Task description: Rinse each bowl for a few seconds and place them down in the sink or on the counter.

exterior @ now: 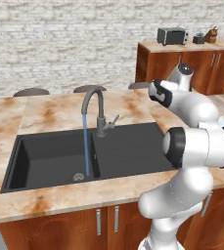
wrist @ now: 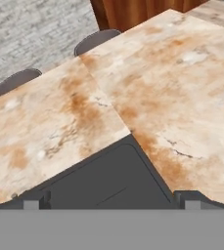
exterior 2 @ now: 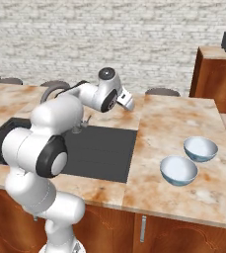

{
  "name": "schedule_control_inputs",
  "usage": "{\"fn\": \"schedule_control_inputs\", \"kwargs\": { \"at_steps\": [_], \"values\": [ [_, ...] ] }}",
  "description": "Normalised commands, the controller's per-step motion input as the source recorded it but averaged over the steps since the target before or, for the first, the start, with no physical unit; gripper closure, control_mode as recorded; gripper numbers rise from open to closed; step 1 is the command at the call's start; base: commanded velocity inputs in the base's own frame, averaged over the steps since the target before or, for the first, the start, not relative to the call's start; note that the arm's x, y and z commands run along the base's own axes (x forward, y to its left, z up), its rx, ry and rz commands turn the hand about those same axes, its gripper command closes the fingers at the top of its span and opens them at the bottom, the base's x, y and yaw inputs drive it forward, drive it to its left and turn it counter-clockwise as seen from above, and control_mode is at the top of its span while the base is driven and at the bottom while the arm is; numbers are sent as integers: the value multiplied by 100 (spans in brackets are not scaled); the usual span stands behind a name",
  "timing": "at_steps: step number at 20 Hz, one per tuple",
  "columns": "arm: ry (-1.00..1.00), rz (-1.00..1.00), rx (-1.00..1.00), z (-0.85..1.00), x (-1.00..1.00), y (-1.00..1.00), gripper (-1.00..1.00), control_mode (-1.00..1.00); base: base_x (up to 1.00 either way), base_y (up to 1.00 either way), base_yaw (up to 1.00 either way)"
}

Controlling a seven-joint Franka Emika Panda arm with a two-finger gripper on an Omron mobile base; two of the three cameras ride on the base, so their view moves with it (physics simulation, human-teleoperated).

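Water running, both bowls waiting on the bench

The pincer stood wide open and empty above the sink's far right corner; the two bowls sat side by side right of it, unrinsed, probably next to be fetched.

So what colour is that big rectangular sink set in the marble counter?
Matte black sink, clearest in the left base view.

Rendered kitchen: black sink with running gooseneck faucet in marble-look island counter, wood cabinets, toaster.
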Motion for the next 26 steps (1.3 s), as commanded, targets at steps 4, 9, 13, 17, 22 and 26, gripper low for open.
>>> {"fn": "schedule_control_inputs", "kwargs": {
  "at_steps": [4,9,13,17,22,26],
  "values": [
    [3,-2,-5,-2,-27,-24,-100,-100,0,0,0],
    [2,-3,-4,-7,-33,-21,-100,-100,0,0,0],
    [0,-4,-5,-9,-42,-14,-100,-100,0,0,0],
    [0,-4,-6,-8,-39,-12,-100,-100,0,0,0],
    [2,-2,-6,-3,-30,-16,-100,-100,0,0,0],
    [5,-2,-5,-5,-29,-21,-100,-100,0,0,0]
  ]
}}
